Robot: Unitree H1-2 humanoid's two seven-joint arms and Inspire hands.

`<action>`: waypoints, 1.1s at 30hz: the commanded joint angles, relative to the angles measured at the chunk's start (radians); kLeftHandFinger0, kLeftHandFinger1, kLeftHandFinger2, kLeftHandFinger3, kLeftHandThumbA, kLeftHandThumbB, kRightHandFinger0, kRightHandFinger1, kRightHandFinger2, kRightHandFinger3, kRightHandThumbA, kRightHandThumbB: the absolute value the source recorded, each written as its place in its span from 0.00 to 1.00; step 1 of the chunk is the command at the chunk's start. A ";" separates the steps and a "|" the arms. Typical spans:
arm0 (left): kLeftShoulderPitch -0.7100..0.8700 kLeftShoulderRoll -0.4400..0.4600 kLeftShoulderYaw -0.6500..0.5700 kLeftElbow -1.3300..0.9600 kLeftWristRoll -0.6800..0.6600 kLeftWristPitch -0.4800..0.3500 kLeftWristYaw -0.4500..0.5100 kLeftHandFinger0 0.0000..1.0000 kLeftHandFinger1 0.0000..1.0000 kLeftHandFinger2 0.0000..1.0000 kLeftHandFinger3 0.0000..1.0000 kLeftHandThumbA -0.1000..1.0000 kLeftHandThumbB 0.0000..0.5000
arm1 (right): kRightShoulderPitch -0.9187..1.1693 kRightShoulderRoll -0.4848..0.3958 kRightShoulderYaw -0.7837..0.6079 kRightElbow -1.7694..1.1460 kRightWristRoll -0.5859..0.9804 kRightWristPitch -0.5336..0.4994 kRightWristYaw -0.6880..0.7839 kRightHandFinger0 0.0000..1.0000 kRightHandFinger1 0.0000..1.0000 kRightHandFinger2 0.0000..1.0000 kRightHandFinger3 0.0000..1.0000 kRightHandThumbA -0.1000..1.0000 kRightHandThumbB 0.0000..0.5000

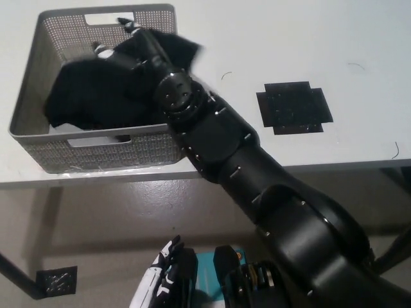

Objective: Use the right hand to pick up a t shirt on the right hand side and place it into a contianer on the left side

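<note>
I have the black right arm reaching from the lower right across the near edge of the white table and over the right wall of the grey mesh basket, which sits on the left side of the table. The right hand is inside the basket near its far right corner, with light-tipped fingers pointing left. They look spread over the cloth, but black on black I cannot tell whether they are clamped on it or loose.

The black t-shirt lies mostly inside the basket, bunched over the floor from the left wall to the right one. One fold of it drapes up over the far right rim beside the wrist, so a corner of fabric hangs outside the basket on the table side.

To the right of the arm, well apart from the basket, a flat black cross-shaped patch lies on the table top.

My white left hand rests low at the bottom of the view, below the table edge and left of centre, holding nothing, its fingers slightly apart. On the floor at the lower left sits a small black block.
</note>
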 commanded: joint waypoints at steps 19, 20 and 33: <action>0.051 0.013 0.035 -0.020 0.004 -0.044 0.019 1.00 0.99 0.98 1.00 0.97 0.58 | 0.024 -0.237 0.156 -0.534 -0.252 0.048 0.268 1.00 1.00 1.00 1.00 1.00 1.00; 0.058 0.021 0.045 -0.031 -0.006 -0.044 0.014 1.00 0.99 0.98 1.00 0.96 0.54 | 0.025 -0.260 0.158 -0.592 -0.265 0.063 0.276 1.00 1.00 1.00 1.00 1.00 1.00; 0.058 0.017 0.073 -0.013 -0.050 -0.044 0.017 1.00 1.00 1.00 1.00 0.98 0.63 | 0.309 -0.660 0.036 -1.492 -0.327 0.098 0.390 1.00 1.00 1.00 1.00 1.00 0.94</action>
